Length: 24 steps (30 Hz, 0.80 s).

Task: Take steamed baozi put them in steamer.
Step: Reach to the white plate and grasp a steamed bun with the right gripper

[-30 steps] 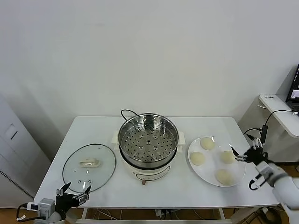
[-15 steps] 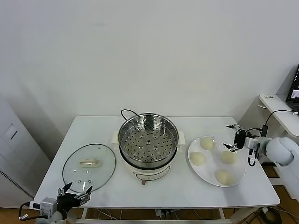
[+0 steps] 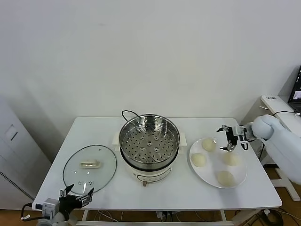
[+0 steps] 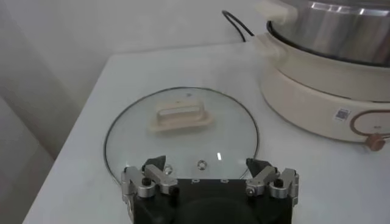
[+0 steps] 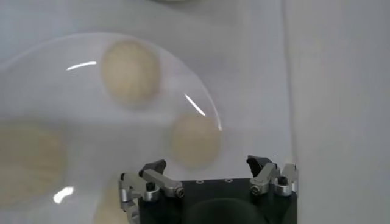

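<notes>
Baozi lay on the plate, right of the steamer; your right gripper, fingers apart, hovered just above them. Left gripper, also spread, waited far off.

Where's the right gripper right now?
In the head view the right gripper hangs open on the robot's right, above the far part of the white plate, between the two far baozi.
</notes>
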Each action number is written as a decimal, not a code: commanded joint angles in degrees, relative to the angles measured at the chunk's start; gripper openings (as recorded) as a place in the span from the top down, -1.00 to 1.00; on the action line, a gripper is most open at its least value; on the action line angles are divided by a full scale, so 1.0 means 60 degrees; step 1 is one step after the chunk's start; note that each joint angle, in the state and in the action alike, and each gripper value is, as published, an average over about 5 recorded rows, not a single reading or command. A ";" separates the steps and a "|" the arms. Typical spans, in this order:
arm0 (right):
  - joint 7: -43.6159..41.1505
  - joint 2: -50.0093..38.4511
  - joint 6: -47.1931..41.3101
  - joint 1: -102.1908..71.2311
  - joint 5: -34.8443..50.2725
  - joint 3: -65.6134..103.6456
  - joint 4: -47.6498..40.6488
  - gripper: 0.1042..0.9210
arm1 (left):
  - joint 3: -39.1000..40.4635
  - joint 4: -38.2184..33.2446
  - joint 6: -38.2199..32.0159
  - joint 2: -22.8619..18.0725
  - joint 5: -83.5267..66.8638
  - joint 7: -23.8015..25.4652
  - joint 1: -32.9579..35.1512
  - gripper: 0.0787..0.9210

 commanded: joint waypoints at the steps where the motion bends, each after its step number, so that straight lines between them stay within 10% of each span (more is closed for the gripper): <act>1: -0.0500 0.1330 0.0291 0.1111 -0.0533 -0.1244 -0.1689 -0.76 | 0.0029 0.0009 0.0014 -0.0004 0.0002 0.0000 -0.0020 -0.77; 16: -0.0110 0.2141 0.0371 0.0600 -0.1794 -0.0235 -0.2700 -0.75 | 0.0201 0.0030 0.0043 -0.0004 -0.0025 -0.0005 -0.0146 -0.77; 24: -0.0192 0.2144 0.0325 0.0522 -0.2014 -0.0034 -0.2628 -0.30 | 0.0188 0.0007 0.0041 -0.0021 -0.0026 -0.0009 -0.0116 -0.77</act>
